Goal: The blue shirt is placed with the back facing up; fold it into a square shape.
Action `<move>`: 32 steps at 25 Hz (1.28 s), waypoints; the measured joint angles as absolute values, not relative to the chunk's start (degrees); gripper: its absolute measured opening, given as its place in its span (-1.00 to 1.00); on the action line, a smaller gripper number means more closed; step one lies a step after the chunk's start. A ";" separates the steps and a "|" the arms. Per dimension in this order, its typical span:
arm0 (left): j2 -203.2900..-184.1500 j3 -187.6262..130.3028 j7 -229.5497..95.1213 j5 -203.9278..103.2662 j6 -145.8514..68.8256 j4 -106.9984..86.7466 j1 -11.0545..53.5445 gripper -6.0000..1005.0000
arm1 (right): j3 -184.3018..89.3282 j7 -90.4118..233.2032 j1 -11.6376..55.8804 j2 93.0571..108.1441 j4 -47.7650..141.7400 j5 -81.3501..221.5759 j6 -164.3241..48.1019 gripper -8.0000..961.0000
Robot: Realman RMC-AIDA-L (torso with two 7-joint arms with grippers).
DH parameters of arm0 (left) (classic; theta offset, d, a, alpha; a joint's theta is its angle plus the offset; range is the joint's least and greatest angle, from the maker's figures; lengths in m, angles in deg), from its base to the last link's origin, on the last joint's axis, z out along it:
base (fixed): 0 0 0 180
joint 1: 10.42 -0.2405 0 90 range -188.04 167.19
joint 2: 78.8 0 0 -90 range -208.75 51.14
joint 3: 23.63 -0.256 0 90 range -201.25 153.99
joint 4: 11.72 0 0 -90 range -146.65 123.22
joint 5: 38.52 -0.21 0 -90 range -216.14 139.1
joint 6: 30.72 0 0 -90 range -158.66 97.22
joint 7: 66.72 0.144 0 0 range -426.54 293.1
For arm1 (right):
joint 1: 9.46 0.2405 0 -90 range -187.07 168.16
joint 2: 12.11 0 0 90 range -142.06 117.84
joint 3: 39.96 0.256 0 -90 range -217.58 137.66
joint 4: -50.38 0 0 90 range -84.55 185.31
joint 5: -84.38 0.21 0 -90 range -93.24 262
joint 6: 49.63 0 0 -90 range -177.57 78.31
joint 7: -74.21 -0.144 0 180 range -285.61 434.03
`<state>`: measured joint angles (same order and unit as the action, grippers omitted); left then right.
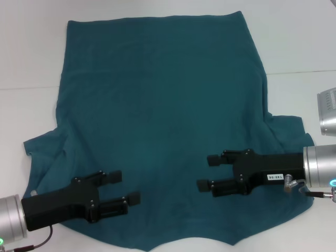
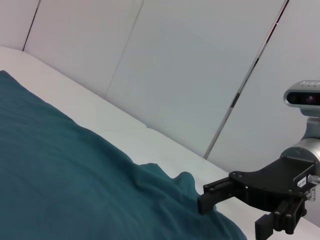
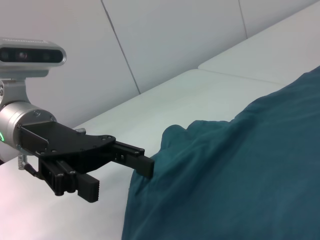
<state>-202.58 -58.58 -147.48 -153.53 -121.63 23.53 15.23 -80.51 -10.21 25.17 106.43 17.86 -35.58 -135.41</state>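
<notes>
**A big blue shirt lies flat with two grippers over it**

The shirt (image 1: 157,121) is spread out on a white table (image 1: 26,52). It is very big and covers most of the middle of the table. Its plain side faces up, and no letters show. The straight hem is at the far end. The sleeves stick out at the near end, one to the left and one to the right. Both sleeves are a bit crumpled. The near edge of the shirt curves in at the middle, where the neck is.

The left gripper (image 1: 126,187) is at the near left, over the shirt close to the left sleeve. Its two black fingers (image 1: 108,176) point toward the middle. They are spread apart and hold nothing.

The right gripper (image 1: 209,172) is at the near right, over the shirt close to the right sleeve. Its fingers point left, toward the other gripper. They are spread apart too and hold nothing. The two grippers face each other with bare shirt between them.

The fingers do not touch the cloth.

A shiny metal robot part (image 1: 328,113) shows at the right edge.
</notes>
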 joint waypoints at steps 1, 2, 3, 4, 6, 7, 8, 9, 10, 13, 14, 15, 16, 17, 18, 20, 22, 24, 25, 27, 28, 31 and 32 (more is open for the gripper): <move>-202.58 -58.58 -147.48 -153.55 -121.50 23.53 15.23 0.77 | -80.50 -10.15 25.20 106.44 17.86 -35.59 -135.41 0.91; -202.58 -58.58 -147.48 -153.56 -121.34 23.53 15.24 0.77 | -80.50 -10.13 25.23 106.43 17.86 -35.59 -135.41 0.91; -202.59 -58.58 -147.48 -153.56 -121.23 23.53 15.24 0.77 | -80.49 -10.12 25.24 106.44 17.86 -35.59 -135.41 0.91; -202.61 -58.63 -147.48 -153.56 -121.10 23.53 15.23 0.77 | -80.48 -10.12 25.25 106.44 17.86 -35.58 -135.41 0.91; -202.62 -58.75 -147.48 -153.56 -121.02 23.53 15.21 0.77 | -80.47 -10.13 25.26 106.44 17.86 -35.58 -135.41 0.91; -202.63 -58.82 -147.48 -153.56 -120.99 23.53 15.18 0.77 | -80.47 -10.13 25.26 106.43 17.86 -35.58 -135.41 0.91; -202.63 -58.84 -147.48 -153.56 -120.98 23.53 15.19 0.77 | -80.47 -10.15 25.26 106.44 17.86 -35.58 -135.41 0.91; -202.63 -58.86 -147.48 -153.56 -120.98 23.53 15.23 0.77 | -80.47 -10.16 25.26 106.43 17.86 -35.59 -135.41 0.91; -202.63 -58.90 -147.48 -153.56 -120.98 23.53 15.27 0.77 | -80.47 -10.18 25.26 106.43 17.86 -35.59 -135.41 0.91; -202.59 -58.91 -147.48 -153.56 -120.98 23.53 15.32 0.77 | -80.37 -10.27 25.26 106.44 17.86 -35.58 -135.40 0.91; -202.59 -58.80 -147.48 -153.50 -120.98 23.53 15.32 0.77 | -80.24 -10.27 25.26 106.46 17.86 -35.58 -135.39 0.91; -202.55 -58.55 -147.48 -153.37 -120.98 23.58 15.30 0.77 | -80.06 -10.25 25.23 106.48 17.86 -35.56 -135.36 0.91; -202.52 -58.28 -147.54 -153.25 -120.98 23.61 15.28 0.77 | -79.90 -10.25 25.19 106.50 17.86 -35.54 -135.36 0.91; -202.38 -57.05 -147.78 -153.06 -120.92 23.74 15.20 0.77 | -79.70 -10.25 25.12 106.58 17.86 -35.52 -135.34 0.91; -202.30 -56.42 -147.88 -153.04 -120.83 23.80 15.19 0.77 | -79.70 -10.25 25.12 106.58 17.86 -35.52 -135.34 0.91; -202.18 -54.15 -148.06 -153.02 -120.19 23.85 15.09 0.77 | -79.52 -10.25 25.06 106.71 17.86 -35.51 -135.32 0.91; -201.95 -51.32 -148.67 -153.00 -118.78 23.85 14.89 0.77 | -79.34 -10.28 24.96 106.83 17.86 -35.48 -135.32 0.91; -201.65 -49.02 -150.06 -152.99 -116.75 23.83 14.64 0.77 | -79.18 -10.43 24.83 106.91 17.86 -35.15 -135.34 0.91; -201.48 -47.56 -151.08 -152.98 -115.14 23.80 14.47 0.77 | -79.16 -10.46 24.79 106.93 17.86 -34.96 -135.38 0.91; -201.25 -45.75 -152.25 -153.02 -112.88 23.69 14.30 0.77 | -79.15 -10.52 24.69 107.00 17.87 -34.50 -135.48 0.91; -201.18 -44.80 -152.86 -153.04 -111.42 23.63 14.07 0.77 | -79.15 -10.54 24.63 107.07 17.89 -34.33 -135.49 0.91; -201.11 -43.72 -153.49 -152.97 -108.62 23.61 13.53 0.77 | -79.15 -10.59 24.58 107.22 18.16 -34.19 -135.53 0.91; -201.08 -43.49 -153.71 -152.93 -107.45 23.60 13.33 0.77 | -79.13 -10.59 24.58 107.22 18.25 -34.18 -135.55 0.91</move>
<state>-201.08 -43.49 -153.71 -152.93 -107.45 23.60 13.33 -79.13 -10.59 24.58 107.22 18.25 -34.18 -135.55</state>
